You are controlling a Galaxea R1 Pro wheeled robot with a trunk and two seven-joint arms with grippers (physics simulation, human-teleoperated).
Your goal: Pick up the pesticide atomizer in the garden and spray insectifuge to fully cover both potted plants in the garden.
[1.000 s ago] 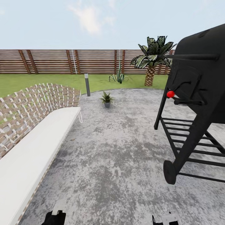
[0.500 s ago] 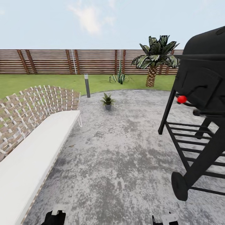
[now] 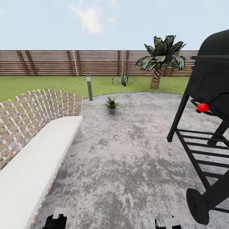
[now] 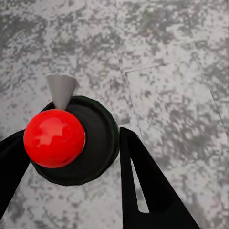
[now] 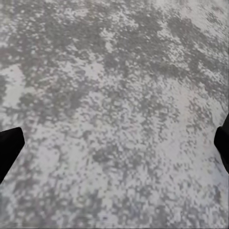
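Gripping the pesticide atomizer (image 4: 71, 140) in my left gripper (image 4: 71, 162), I hold my right gripper (image 5: 114, 148) spread above the patio (image 3: 127, 152).

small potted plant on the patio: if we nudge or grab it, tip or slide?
The potted plant has leaves spreading wider than its small grey pot, so a push high up would probably tip it, while one low on the pot would more likely slide it. It looks light. The leaves likely flex, so they make a poor grip. The patio looks flat.
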